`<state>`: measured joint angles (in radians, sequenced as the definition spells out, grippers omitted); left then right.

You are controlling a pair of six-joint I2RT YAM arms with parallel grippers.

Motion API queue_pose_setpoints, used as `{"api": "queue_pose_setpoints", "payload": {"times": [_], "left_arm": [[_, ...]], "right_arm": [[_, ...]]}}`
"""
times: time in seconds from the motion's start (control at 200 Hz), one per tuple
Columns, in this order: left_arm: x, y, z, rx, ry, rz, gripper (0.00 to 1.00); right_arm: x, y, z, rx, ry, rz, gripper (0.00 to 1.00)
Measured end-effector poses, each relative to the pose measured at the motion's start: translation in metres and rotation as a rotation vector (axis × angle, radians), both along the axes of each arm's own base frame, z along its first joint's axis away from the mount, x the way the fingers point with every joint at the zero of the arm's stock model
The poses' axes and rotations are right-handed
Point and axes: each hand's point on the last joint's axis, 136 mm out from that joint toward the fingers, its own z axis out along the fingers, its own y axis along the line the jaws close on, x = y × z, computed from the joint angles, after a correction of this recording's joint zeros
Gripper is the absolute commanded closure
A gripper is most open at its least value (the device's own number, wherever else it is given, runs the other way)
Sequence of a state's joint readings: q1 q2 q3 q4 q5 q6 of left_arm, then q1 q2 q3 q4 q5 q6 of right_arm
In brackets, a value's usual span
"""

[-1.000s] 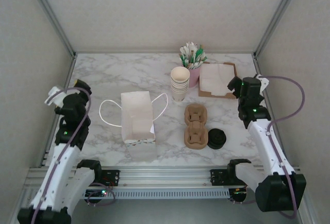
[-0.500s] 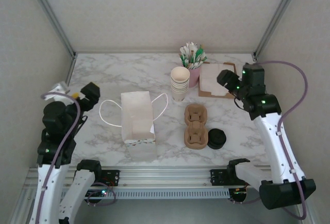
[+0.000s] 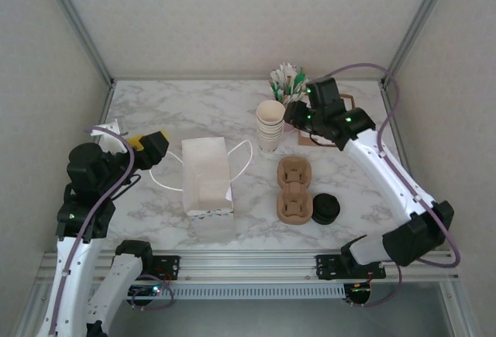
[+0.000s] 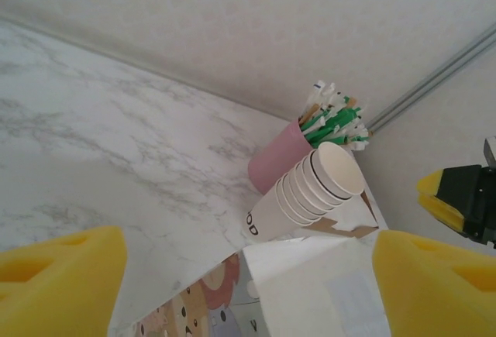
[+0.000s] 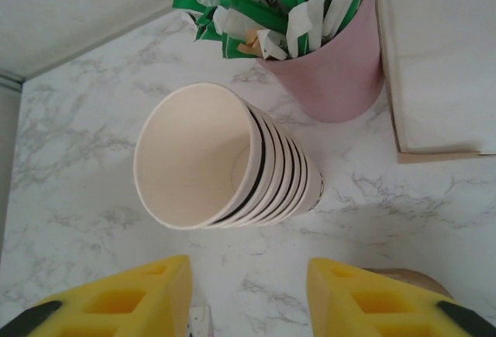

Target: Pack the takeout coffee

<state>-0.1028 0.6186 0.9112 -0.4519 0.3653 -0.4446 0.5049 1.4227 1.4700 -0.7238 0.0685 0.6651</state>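
Observation:
A stack of cream paper cups (image 3: pixel 270 124) stands at the back middle, and its top cup is the takeout coffee cup (image 5: pixel 203 157). My right gripper (image 3: pixel 295 115) hovers just right of and above the stack. In the right wrist view its yellow fingers (image 5: pixel 116 298) stand apart below the stack's rim, and the right gripper (image 5: pixel 248 300) is open around bare marble. My left gripper (image 3: pixel 149 149) is open beside the white paper bag (image 3: pixel 207 178), near the bag's left handle loop. The left wrist view looks over the bag (image 4: pixel 325 294) to the cup stack (image 4: pixel 306 194).
A pink cup of green-and-white sticks (image 3: pixel 289 93) stands right behind the stack. A brown tray of napkins (image 3: pixel 333 129) lies partly under my right arm. A brown pulp carrier (image 3: pixel 294 190) and black lids (image 3: pixel 325 208) sit at front right.
My right arm has swung left from the table's right side to the cup stack, and its jaws have narrowed. My left gripper has moved right toward the bag's handle.

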Motion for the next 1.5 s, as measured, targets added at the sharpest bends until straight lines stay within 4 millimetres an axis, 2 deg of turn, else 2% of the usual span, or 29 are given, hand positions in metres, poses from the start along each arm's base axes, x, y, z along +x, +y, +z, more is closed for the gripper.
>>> {"api": "queue_pose_setpoints", "payload": {"times": [0.115,0.22,0.661,1.016,1.171,1.316,1.502], "left_arm": [[0.003,-0.001,-0.020,-0.016,0.059,0.003,0.19],[0.004,0.001,-0.026,-0.011,0.082,0.015,0.18],[0.002,0.008,-0.025,-0.009,0.079,0.053,0.13],[0.003,0.011,-0.026,-0.010,0.080,0.065,0.13],[0.003,0.011,-0.026,-0.011,0.081,0.064,0.14],[0.004,0.013,-0.026,-0.015,0.082,0.070,0.14],[0.004,0.014,-0.026,-0.019,0.085,0.077,0.14]], "right_arm": [[0.010,0.005,-0.013,-0.009,0.029,-0.018,0.64],[0.016,0.008,-0.019,-0.005,0.044,-0.038,0.68],[0.033,0.023,-0.031,-0.010,0.055,-0.064,0.70],[0.042,0.022,-0.050,-0.064,0.085,-0.093,0.74],[0.046,0.023,-0.053,-0.076,0.086,-0.099,0.78],[0.051,0.024,-0.048,-0.080,0.074,-0.104,0.89],[0.054,0.024,-0.049,-0.090,0.074,-0.112,0.90]]}}
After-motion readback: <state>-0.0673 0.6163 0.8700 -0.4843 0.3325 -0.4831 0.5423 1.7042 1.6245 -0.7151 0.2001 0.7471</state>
